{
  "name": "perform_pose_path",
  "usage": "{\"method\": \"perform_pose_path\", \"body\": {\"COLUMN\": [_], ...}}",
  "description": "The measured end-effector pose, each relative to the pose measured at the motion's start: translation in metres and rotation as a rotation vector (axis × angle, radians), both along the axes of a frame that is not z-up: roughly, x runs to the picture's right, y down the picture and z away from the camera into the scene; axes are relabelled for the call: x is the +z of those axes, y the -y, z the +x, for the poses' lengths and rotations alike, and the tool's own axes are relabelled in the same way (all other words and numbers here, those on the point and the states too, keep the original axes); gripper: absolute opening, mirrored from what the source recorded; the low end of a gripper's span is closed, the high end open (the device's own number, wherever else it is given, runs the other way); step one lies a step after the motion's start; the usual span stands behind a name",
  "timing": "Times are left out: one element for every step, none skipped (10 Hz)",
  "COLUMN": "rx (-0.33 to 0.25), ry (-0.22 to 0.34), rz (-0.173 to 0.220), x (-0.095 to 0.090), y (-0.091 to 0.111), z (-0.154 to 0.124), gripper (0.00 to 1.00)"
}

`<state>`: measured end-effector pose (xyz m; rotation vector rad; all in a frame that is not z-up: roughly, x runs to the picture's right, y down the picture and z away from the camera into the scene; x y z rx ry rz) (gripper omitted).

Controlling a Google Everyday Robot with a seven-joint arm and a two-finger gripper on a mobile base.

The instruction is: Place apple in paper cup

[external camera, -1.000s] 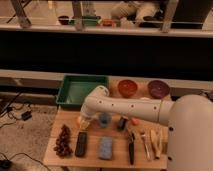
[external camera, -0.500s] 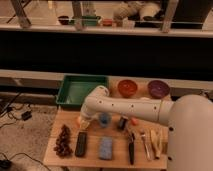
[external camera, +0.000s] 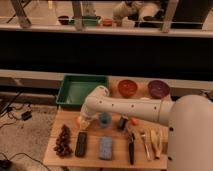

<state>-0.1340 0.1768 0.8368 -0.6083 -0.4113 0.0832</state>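
In the camera view the hand [external camera: 85,121] hangs low over the left rear of the table [external camera: 117,150], pressed together. The apple [external camera: 78,120] peeks out at its 9 o'clock, touching or nearly so. The paper cup I cannot pick out; it is perhaps behind the arm [external camera: 125,107].

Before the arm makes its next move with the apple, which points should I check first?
1. Gripper shut, low over the table in front of the green tray: ok.
2. Apple really held: cannot tell; it only shows beside the gripper.
3. Paper cup located: cannot tell; not seen.
4. Blue cup apart from the gripper: ok.
5. Grapes away from the gripper: ok.
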Motion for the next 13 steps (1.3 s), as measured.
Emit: {"method": "perform_pose_path", "body": {"rx": [0.001,0.001,0.001,0.0,0.0,0.0,0.0,0.0,0.0,0.0,0.0,0.001,0.008], "ry": [0.0,0.0,0.0,0.0,0.0,0.0,0.0,0.0,0.0,0.0,0.0,0.001,0.015], "rz": [-0.002,-0.002,-0.003,-0.003,-0.003,-0.003,-0.003,-0.003,-0.003,-0.003,-0.003,-0.002,0.004], "x": [0.0006,0.0005,0.0002,-0.0005,-0.0005,-0.0006,-0.0006,-0.0006,-0.0006,-0.0006,-0.0006,-0.0015,-0.007], "y": [-0.0011,-0.001,-0.0008,-0.0007,-0.001,-0.0009,-0.0008,-0.0009,-0.0009,-0.0008,-0.0008,-0.0001,0.0004], "z": [-0.0001,0.0001,0.0005,0.0008,0.0008,0.0008,0.0008,0.0008,0.0008,0.0007,0.0008,0.0012,0.0049], "gripper": [0.04,0.04,0.04,0.04,0.04,0.04,0.04,0.04,0.04,0.04,0.04,0.04,0.04]}}
